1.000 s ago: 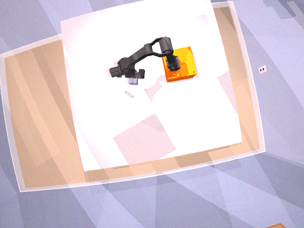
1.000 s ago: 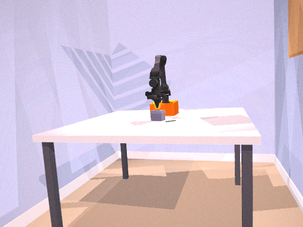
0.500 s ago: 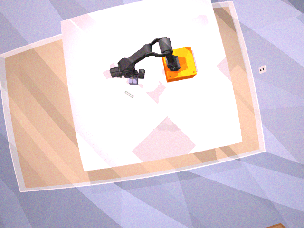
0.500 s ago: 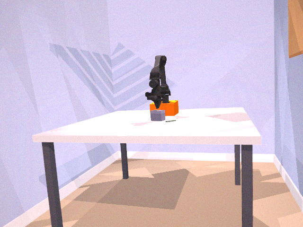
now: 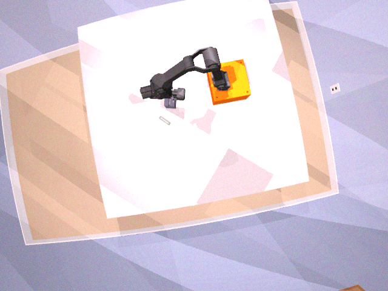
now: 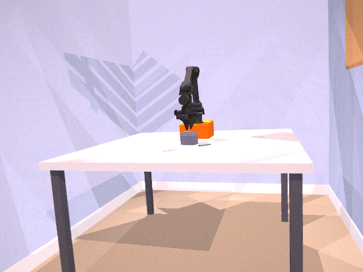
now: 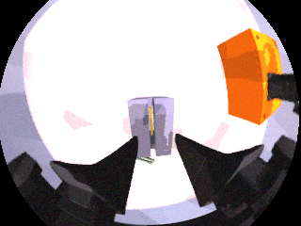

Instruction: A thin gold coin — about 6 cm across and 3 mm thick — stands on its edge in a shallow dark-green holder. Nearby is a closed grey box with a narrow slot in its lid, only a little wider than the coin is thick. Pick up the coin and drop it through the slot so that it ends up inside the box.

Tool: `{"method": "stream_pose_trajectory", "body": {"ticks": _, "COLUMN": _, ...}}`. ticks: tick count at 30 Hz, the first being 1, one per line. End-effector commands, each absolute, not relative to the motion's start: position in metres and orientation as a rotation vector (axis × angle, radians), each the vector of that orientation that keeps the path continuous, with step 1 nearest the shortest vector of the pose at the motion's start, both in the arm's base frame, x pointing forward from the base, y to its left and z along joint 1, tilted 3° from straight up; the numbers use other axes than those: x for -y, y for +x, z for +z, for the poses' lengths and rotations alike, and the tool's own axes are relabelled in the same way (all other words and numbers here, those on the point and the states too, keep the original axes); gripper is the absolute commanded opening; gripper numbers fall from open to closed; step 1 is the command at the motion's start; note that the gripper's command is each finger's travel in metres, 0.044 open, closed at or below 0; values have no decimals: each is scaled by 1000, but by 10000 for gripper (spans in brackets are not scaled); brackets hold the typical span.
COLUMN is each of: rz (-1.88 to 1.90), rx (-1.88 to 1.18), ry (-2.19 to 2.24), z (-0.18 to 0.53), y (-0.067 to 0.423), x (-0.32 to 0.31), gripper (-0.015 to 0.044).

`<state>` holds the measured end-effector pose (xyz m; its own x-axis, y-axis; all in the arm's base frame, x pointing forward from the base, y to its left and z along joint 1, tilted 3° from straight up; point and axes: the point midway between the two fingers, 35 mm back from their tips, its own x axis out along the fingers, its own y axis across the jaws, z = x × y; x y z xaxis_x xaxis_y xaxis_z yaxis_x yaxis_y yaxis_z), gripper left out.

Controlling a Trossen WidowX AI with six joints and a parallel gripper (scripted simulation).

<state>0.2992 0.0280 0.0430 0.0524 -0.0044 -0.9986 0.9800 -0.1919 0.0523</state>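
Note:
The grey box [image 5: 170, 106] [image 6: 189, 138] [image 7: 164, 127] stands closed on the table, with its narrow slot running away from the wrist camera. The gold coin [image 7: 150, 121] shows in the wrist view as a thin upright strip within the slot. No part of it is visible above the lid in the exterior view, and how deep it sits cannot be told. My gripper [image 6: 189, 128] [image 7: 156, 137] is open and empty just above the box, with one finger to each side of the slot. The dark-green holder [image 5: 169, 123] [image 6: 204, 144] [image 7: 147, 160] is empty beside the box.
The arm's orange base block [image 5: 242, 81] [image 6: 202, 130] [image 7: 242, 80] stands on the white table [image 5: 134, 175] [image 6: 176, 166], to the right of the box in the top view and behind it in the exterior view. Pale pink shadow patches cross the table top.

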Motion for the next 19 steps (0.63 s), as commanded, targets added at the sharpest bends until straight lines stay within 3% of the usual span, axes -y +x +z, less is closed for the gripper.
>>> {"method": "stream_pose_trajectory", "body": {"ticks": 1, "rz": -1295, "rx": -1063, "ry": 1384, "z": 58, "y": 301, "x": -28, "gripper": 318}}
{"method": "stream_pose_trajectory", "body": {"ticks": 6, "rz": -1297, "rx": -1065, "ry": 1383, "z": 67, "y": 300, "x": -28, "gripper": 440}}
{"method": "stream_pose_trajectory", "body": {"ticks": 9, "rz": -1305, "rx": -1070, "ry": 1378, "z": 99, "y": 294, "x": -28, "gripper": 440}}
{"method": "stream_pose_trajectory", "body": {"ticks": 19, "rz": -1305, "rx": -1070, "ry": 1377, "z": 101, "y": 293, "x": -28, "gripper": 440}}
